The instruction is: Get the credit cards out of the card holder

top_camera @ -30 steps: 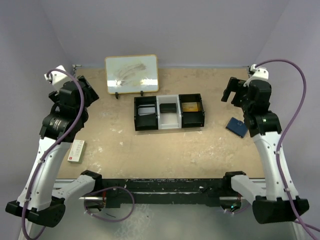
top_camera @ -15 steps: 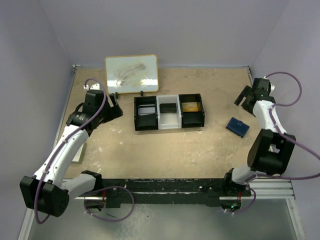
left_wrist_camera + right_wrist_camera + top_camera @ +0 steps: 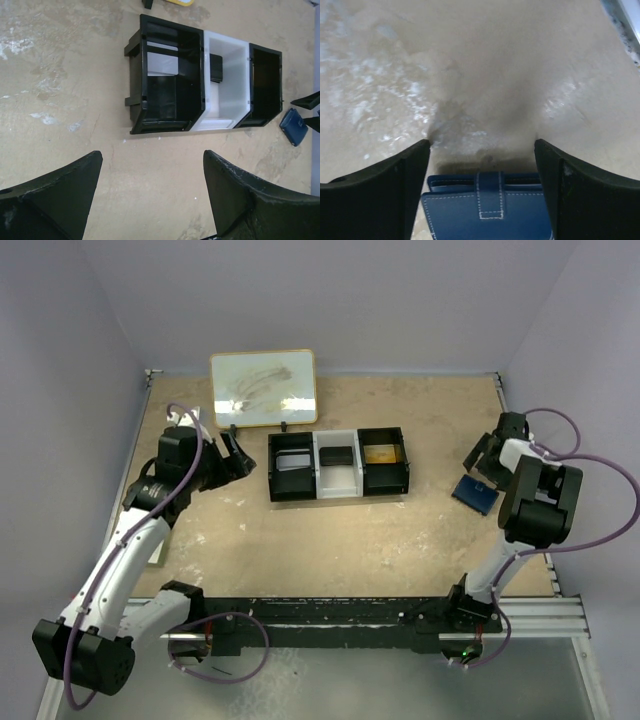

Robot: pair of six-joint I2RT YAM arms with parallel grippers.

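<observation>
The card holder [image 3: 475, 494] is a closed navy-blue wallet with a stitched tab, flat on the table at the right. In the right wrist view the card holder [image 3: 487, 212] lies between my open right fingers, just above it. My right gripper [image 3: 478, 462] is open, low over its far edge; it shows in the right wrist view [image 3: 482, 150] too. My left gripper [image 3: 237, 455] is open and empty, left of the tray, also in the left wrist view [image 3: 150, 165]. The card holder also shows in the left wrist view [image 3: 294, 127]. No cards show.
A black three-compartment tray [image 3: 338, 465] with a white middle bin stands at the centre, also in the left wrist view [image 3: 165, 85]. A framed whiteboard [image 3: 263, 387] stands behind it. A red-and-white box [image 3: 153, 552] lies at the left edge, partly behind my left arm.
Both arms have swung down from raised poses. My right gripper has lowered to the card holder. My left gripper has lowered beside the tray's left end.
</observation>
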